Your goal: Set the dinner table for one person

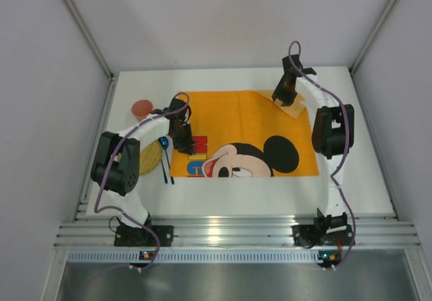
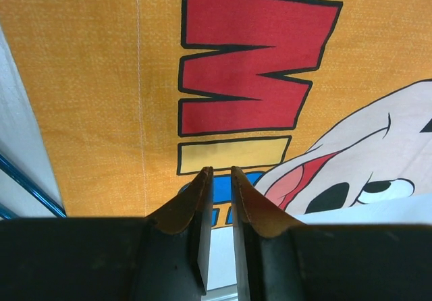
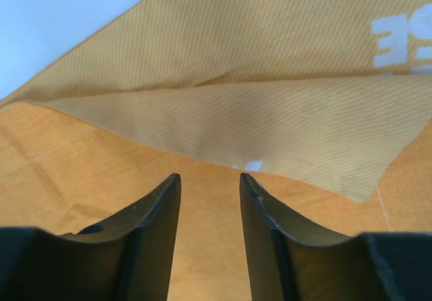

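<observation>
The white dinner table carries an orange Mickey Mouse placemat. Its far right corner is folded back, showing the pale underside. My right gripper is open and empty, its tips just short of the fold. My left gripper hovers over the mat's left part beside the red letter M. Its jaws are closed to a narrow slit with nothing between them.
A pink cup stands at the back left of the table. A yellow plate lies left of the mat, partly under my left arm. Blue-handled cutlery lies between the plate and the mat. Grey walls enclose the table.
</observation>
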